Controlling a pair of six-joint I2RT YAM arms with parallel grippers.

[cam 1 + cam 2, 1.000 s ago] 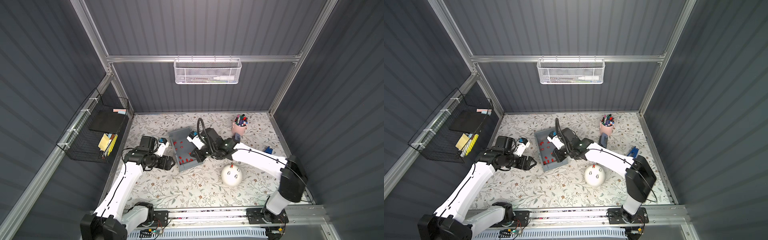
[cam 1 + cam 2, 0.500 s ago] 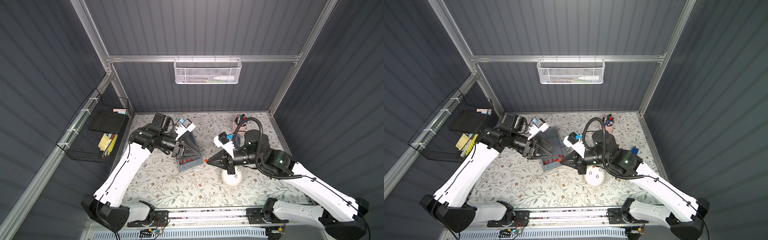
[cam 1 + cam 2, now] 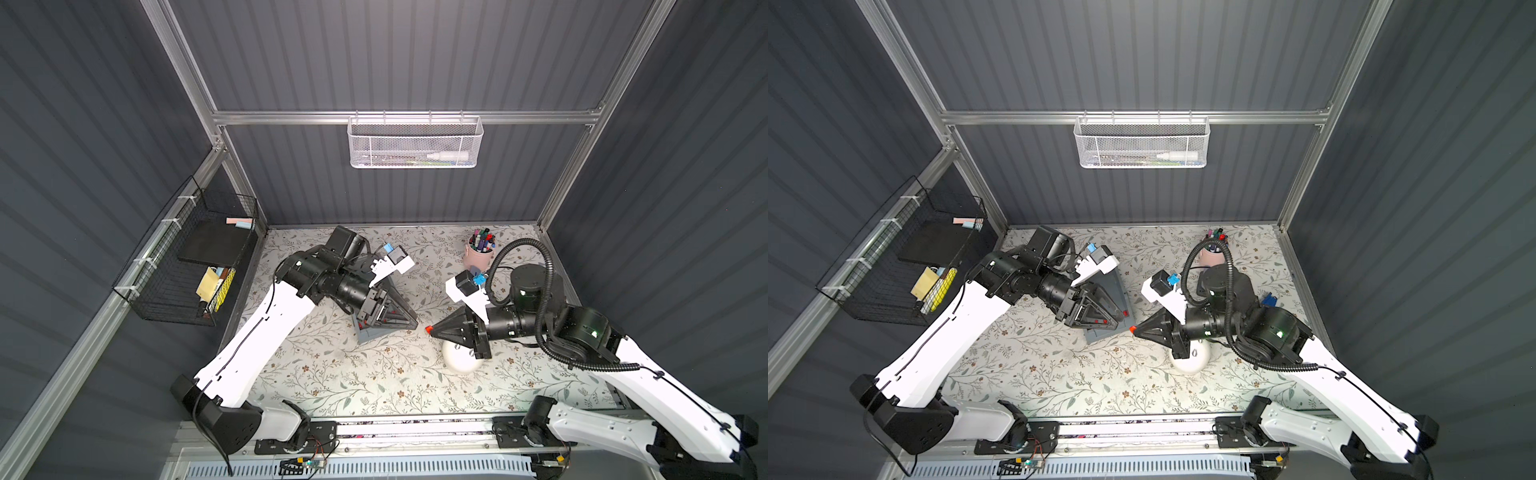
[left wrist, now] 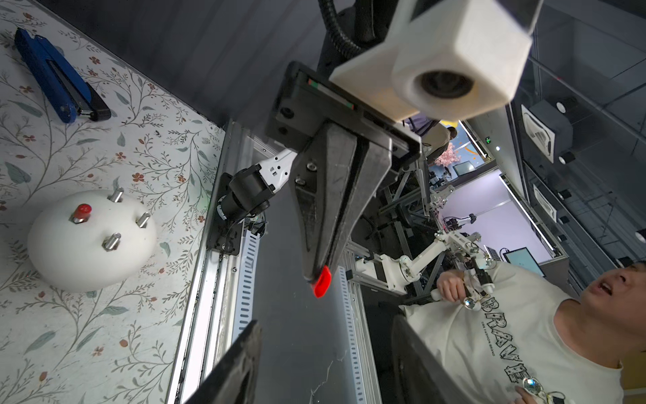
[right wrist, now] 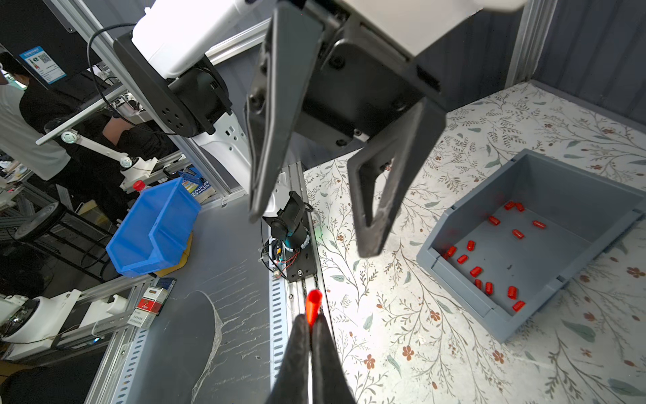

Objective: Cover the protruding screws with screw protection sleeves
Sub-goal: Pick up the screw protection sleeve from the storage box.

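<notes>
My right gripper (image 5: 311, 320) is shut on one red screw protection sleeve (image 5: 313, 303), which sticks out past its fingertips and also shows in both top views (image 3: 429, 329) (image 3: 1133, 329). My left gripper (image 4: 327, 320) faces it tip to tip, open and empty, a short way from the sleeve, above the grey bin (image 5: 524, 175). Several more sleeves (image 5: 489, 245) lie in that bin. Under my right gripper sits the white dome (image 4: 70, 259) (image 3: 459, 361). Three protruding screws (image 4: 143, 219) on it are bare and one wears a red sleeve (image 4: 83, 211).
A pink cup of marker pens (image 3: 478, 253) stands at the back right. A blue tool (image 4: 56, 84) lies by the right wall. A black wire basket (image 3: 195, 266) hangs on the left wall and a white mesh basket (image 3: 413, 141) on the back wall.
Both arms have risen from low by the bin. The right gripper has come away holding a red sleeve and now sits above the dome; the left gripper has swung round to face it.
</notes>
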